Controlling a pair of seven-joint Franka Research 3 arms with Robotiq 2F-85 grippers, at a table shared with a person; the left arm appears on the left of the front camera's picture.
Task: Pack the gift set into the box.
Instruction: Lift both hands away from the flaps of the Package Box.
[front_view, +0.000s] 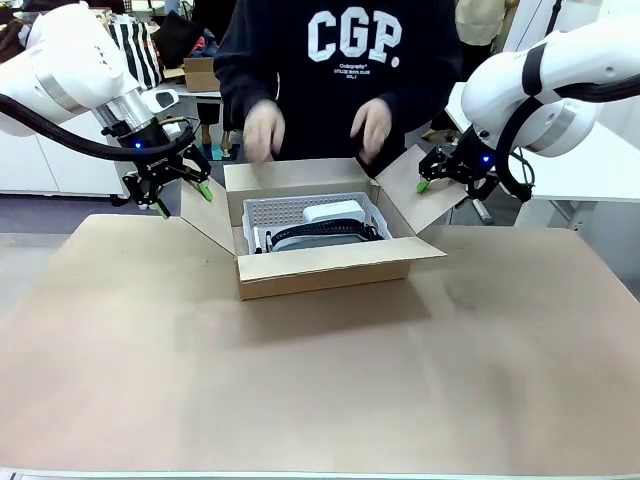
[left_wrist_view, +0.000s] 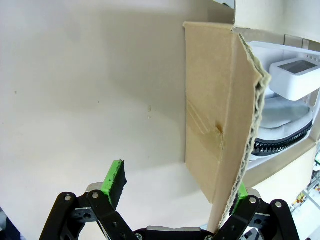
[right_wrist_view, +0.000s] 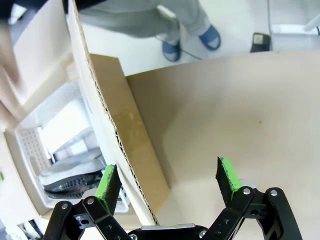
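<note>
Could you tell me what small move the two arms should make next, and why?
Probably shut each hand on the flap it straddles. The gift set already lies in the box, and the open left hand and right hand each have a side flap's edge between their fingers, so gripping would let them fold the flaps in.

You see the person's hands (front_view: 264, 130) above the box (front_view: 325, 270) only as motion blur, so their grip is unreadable. The box's near wall hides the lower part of the gift set (front_view: 320, 228) from you. In the left wrist view, the box's flap covers most of one green pad (left_wrist_view: 241, 189) of the left gripper (left_wrist_view: 177, 186).
</note>
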